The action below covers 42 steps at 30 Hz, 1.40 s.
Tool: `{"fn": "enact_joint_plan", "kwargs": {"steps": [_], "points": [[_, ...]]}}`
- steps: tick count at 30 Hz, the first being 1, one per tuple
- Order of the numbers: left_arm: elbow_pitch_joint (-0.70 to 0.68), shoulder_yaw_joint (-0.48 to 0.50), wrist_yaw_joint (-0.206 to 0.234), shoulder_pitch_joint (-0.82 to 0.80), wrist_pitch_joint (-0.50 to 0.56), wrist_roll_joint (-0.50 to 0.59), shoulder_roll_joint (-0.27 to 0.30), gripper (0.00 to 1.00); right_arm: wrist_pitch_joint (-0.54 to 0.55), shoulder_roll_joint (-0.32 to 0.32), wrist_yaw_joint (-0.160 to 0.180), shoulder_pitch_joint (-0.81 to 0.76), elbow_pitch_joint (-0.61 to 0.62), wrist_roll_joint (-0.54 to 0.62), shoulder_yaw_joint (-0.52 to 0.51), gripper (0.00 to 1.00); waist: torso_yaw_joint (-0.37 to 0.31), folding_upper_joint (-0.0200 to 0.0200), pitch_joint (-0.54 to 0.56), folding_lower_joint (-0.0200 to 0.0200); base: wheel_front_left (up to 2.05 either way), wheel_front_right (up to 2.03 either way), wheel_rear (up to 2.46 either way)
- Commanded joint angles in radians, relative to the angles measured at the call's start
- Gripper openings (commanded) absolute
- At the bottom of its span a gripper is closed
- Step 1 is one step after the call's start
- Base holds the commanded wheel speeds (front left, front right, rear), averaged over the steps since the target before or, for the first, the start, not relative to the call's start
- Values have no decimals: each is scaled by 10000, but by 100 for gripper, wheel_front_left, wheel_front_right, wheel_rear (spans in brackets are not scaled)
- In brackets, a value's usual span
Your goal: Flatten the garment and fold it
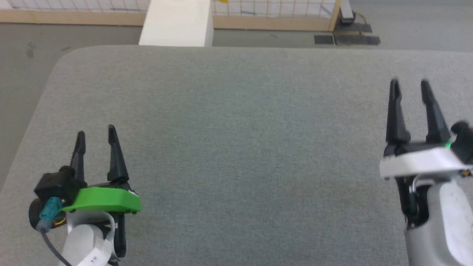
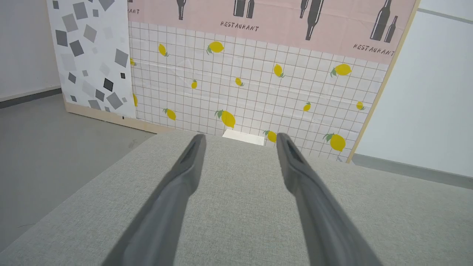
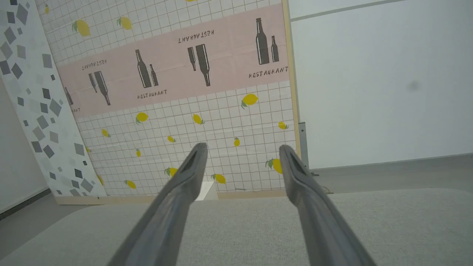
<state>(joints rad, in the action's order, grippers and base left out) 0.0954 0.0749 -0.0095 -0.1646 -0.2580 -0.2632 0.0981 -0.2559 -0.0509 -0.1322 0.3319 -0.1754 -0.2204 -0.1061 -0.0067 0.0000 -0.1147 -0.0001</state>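
Dark two-fingered left gripper (image 1: 96, 130) and right gripper (image 1: 409, 81) hovered spread wide, empty, over the grey fabric-covered counter (image 1: 236, 147). Where the garment lay: could not tell. Judged light, limp; pinch hem corners or shoulders.

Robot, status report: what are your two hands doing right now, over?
Left gripper open, over grey table. Right gripper open, holding nothing. Folding not begun. White box beyond far edge.
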Motion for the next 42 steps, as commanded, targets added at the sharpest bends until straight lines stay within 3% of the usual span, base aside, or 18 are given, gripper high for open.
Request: {"fn": "enact_joint_plan", "kwargs": {"steps": [1, 16, 32, 33, 42], "points": [[113, -78, -89, 37, -35, 172, -36, 100, -55, 5, 15, -313, 65, -69, 23, 100, 211, 0, 261, 1, 0, 0, 0], [716, -750, -15, 646, -37, 1262, -223, 100, -58, 6, 15, -2370, 88, 232, 194, 100, 5, 0, 352, 1, 0, 0, 0], [1080, -625, -373, 615, -37, 1140, -351, 100, -58, 6, 15, -2486, -254, 103, 233, 100, -4, 0, 266, 1, 0, 0, 0], [1071, -635, -333, 626, 3, 1129, -317, 0, 3, 0, 0, -2442, -231, 169, 235, 0, -3, 0, 266, 1, 0, 0, 0], [973, -646, -313, 675, 137, 1201, -324, 0, 131, -2, 1, -2483, -135, 272, 273, 0, 0, 0, 308, 1, 0, 0, 0]]}}
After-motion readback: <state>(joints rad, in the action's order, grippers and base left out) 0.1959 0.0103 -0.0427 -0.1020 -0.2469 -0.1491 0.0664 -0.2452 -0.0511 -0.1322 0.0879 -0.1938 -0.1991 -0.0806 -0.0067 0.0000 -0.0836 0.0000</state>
